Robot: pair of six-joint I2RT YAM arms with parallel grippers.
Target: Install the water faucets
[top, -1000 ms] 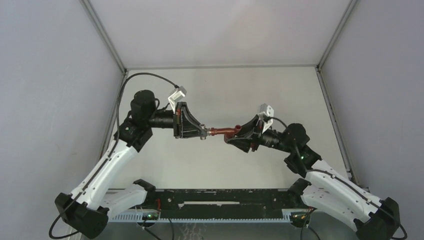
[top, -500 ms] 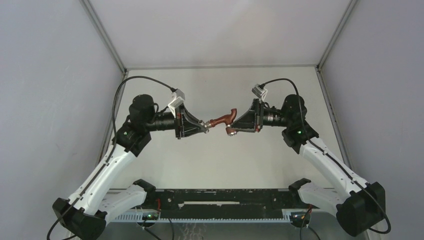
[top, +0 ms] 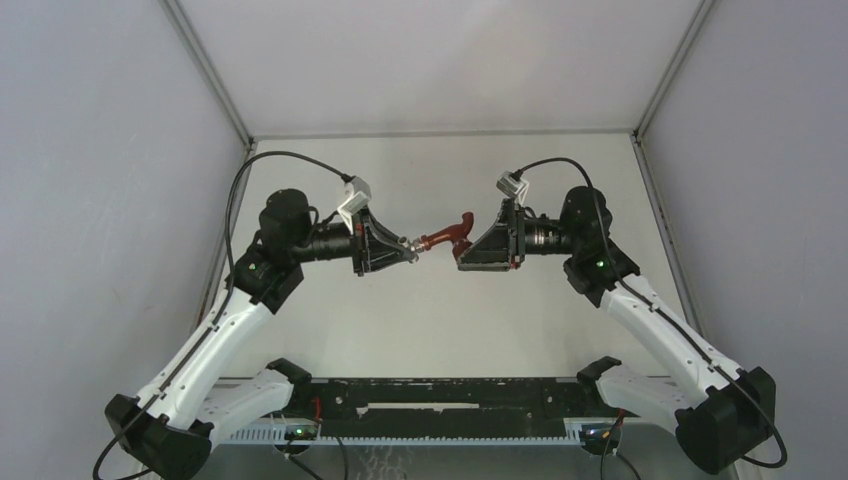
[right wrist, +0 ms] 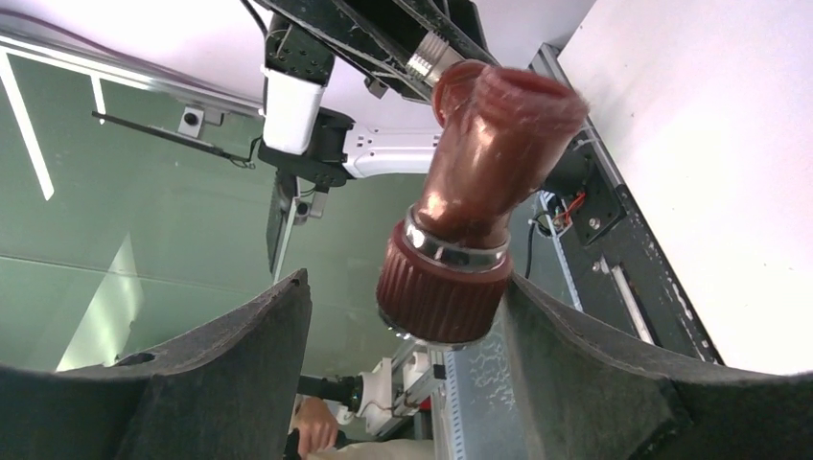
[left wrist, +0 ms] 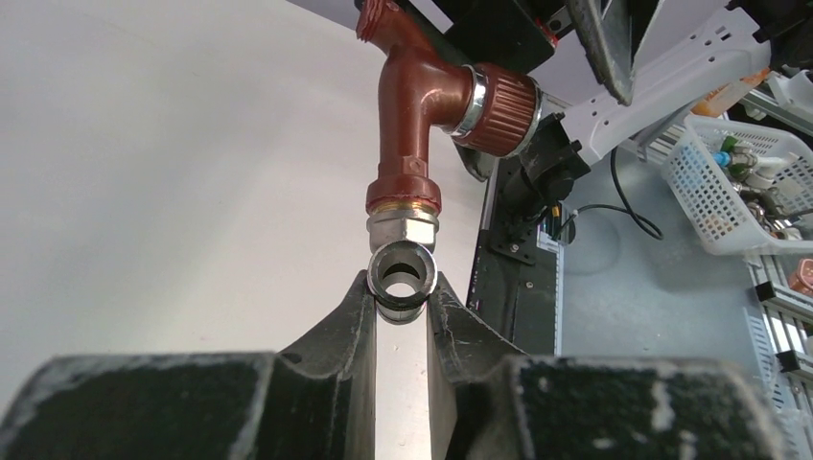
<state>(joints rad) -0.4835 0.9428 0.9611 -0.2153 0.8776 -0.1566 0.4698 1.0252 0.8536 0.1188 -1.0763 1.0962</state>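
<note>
You had both arms coming up from the near edge and meeting above the middle of the table (top: 430, 330). The task's thing hung in the air between them, not on the table.

The left gripper (top: 408, 250) was pinched narrow on the fitting (left wrist: 404, 273), whose open bore faced the wrist camera. My judgement: you used that hand as the vise.

The faucet (top: 447, 236) stuck out of the fitting toward the right. Its pipe end was seated in the fitting, with only a thin brass band showing at the joint.

The right gripper (top: 460, 248) was wide, with its jaws either side of the knob (right wrist: 443, 299). There was a clear gap on one side. The other jaw was just beside the knob, and I can't tell if it touched.

It looked set for a fresh grip, so the right hand could twist the faucet while the left kept the fitting still. I can't tell how tight the thread was.
</note>
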